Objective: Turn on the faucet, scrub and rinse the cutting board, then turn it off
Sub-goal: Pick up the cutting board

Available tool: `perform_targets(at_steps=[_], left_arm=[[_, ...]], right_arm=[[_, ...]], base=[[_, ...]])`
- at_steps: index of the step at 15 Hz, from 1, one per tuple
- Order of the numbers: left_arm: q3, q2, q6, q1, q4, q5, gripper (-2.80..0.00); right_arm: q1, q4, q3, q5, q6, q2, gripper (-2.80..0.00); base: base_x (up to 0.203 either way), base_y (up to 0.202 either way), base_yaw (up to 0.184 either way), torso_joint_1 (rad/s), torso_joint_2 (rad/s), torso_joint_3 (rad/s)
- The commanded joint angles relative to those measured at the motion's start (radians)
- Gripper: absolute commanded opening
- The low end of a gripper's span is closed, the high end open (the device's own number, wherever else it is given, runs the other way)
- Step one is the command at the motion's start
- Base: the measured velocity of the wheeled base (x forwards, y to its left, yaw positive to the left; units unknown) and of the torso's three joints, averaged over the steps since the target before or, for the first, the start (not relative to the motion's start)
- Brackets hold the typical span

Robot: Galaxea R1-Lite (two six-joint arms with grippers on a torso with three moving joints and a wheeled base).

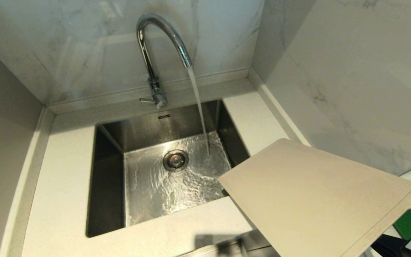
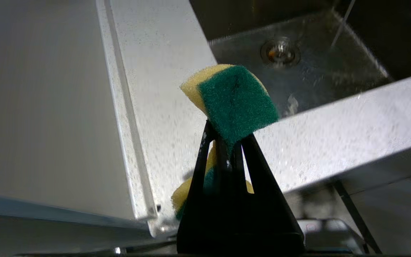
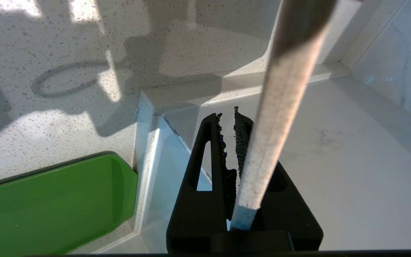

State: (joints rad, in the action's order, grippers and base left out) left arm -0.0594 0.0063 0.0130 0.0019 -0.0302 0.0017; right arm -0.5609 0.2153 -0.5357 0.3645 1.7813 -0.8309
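1. From my remote station I find the faucet (image 1: 157, 53) standing at the back rim of the sink (image 1: 109, 171), water running from its spout to the basin floor just beside the drain (image 1: 175, 160). Its side lever sits at the base, pointing toward the left.

2. The cutting board (image 1: 309, 200) hangs tilted in the air at the right front corner of the sink, one corner overhanging the basin; the stream falls clear of it. The handle slot is at the lower right end.

3. The right gripper (image 3: 231, 121) is clamped on the board's edge near that end. In the right wrist view the board shows edge-on across one finger, the jaws nearly together on it.

4. The left gripper (image 2: 227, 142) has its jaws closed on a sponge (image 2: 232, 100), yellow with a green scouring face, which bulges above the fingertips. It hangs over the counter (image 2: 162, 71) in front of the sink, well apart from the board.

5. Surroundings: a green mat (image 3: 52, 200) lies on the counter under and to the right of the board, partly hidden by it in the head view. Marble wall panels close the back and right sides.

6. Obstructions: I see nothing between the board and the stream.
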Motion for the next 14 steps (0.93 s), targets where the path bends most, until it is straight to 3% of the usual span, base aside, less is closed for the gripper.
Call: perform_targets(at_steps=[1, 9, 14], left_arm=[[-0.105, 0.048, -0.002, -0.001, -0.062, 0.0, -2.8], [-0.425, 0.368, -0.003, -0.06, -0.071, -0.004, -2.8], [-0.579, 0.623, 0.002, -0.065, 0.027, -0.018, -2.8]], right_arm=[[-0.001, 0.001, -0.001, 0.002, 0.011, -0.001, -2.8], [-0.001, 0.002, -0.001, 0.002, 0.012, 0.001, -2.8], [-0.001, 0.003, -0.001, 0.002, 0.012, 0.001, -2.8]], base=[[0.0, 0.0, 0.0, 0.0, 0.0, 0.0], [0.0, 0.0, 0.0, 0.0, 0.0, 0.0], [0.0, 0.0, 0.0, 0.0, 0.0, 0.0]])
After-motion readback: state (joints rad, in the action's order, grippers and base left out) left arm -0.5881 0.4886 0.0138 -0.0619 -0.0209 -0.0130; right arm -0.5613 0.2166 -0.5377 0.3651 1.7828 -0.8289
